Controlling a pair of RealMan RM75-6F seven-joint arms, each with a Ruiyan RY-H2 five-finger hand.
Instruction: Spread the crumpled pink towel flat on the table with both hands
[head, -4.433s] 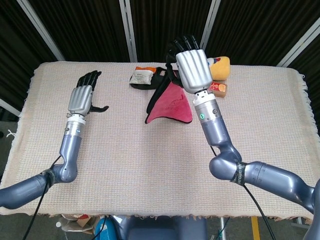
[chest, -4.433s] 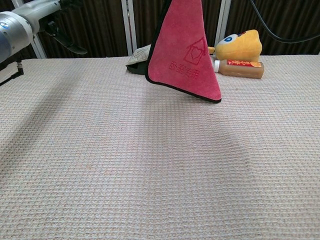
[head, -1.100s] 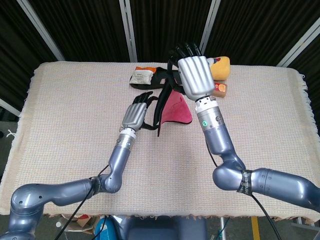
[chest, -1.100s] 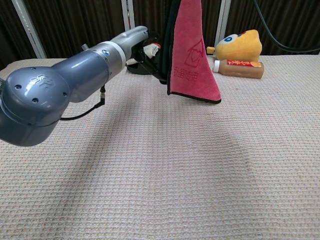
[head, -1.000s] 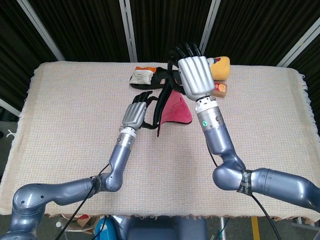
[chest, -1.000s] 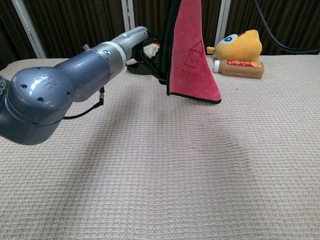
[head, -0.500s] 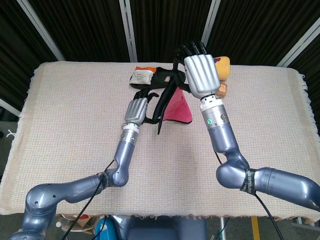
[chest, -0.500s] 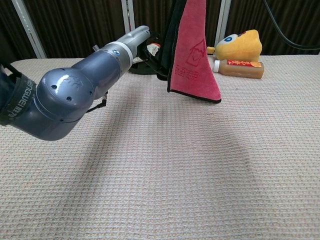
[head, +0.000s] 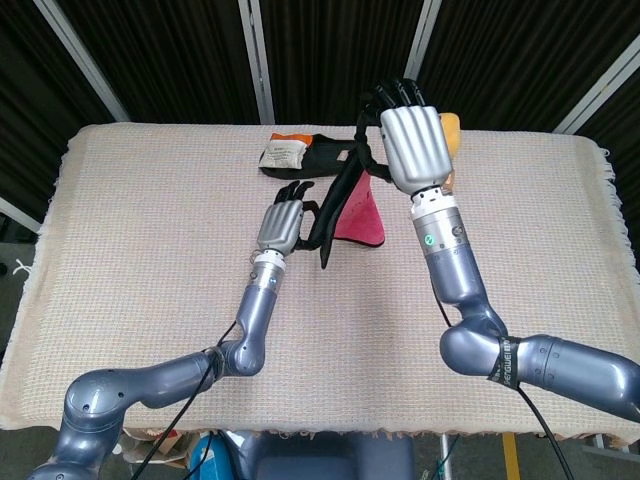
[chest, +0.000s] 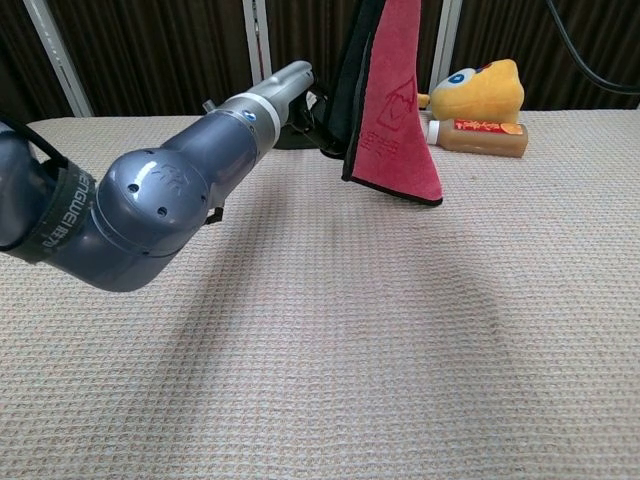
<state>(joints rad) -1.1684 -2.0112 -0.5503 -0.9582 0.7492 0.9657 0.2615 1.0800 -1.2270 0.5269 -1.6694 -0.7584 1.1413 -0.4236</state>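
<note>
since the earlier frame, left robot hand (head: 282, 222) has travelled from the far left of the bench (head: 150, 250) to the hanging edge of the crumpled pink towel with black trim (head: 352, 210). right robot hand (head: 414, 148) holds the towel's top corner raised above the back of the bench, fingers closed over it, so the cloth hangs with its long axis running down, lower hem just above the surface. the left one is nearer the free edge, which lies just to its right; its fingers reach into the black trim, but whether they have closed on it i cannot tell. a yellow plush toy (chest: 485, 92) sits behind.
</note>
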